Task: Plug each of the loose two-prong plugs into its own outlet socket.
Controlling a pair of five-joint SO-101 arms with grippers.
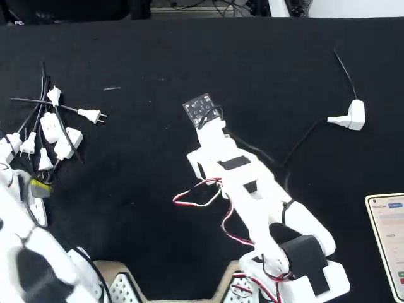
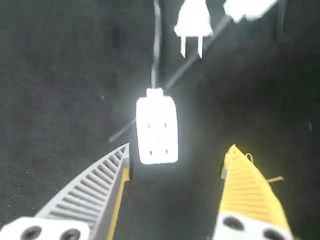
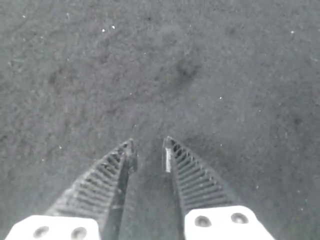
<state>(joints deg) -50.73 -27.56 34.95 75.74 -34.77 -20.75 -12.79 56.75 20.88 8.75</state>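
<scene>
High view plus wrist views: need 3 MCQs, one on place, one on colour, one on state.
1. In the high view, where on the table does the bunch of loose plugs lie?
A) left side B) right side C) centre

2. One finger of the left gripper is grey. The other finger is?
A) red B) yellow C) blue

3. The left gripper is?
A) shut on a plug B) shut on a cord C) open

Key:
1 A: the plugs crowd the left edge.
2 B: the left wrist view shows it yellow.
3 C: its fingers stand wide apart, with an outlet socket just ahead of them.
</scene>
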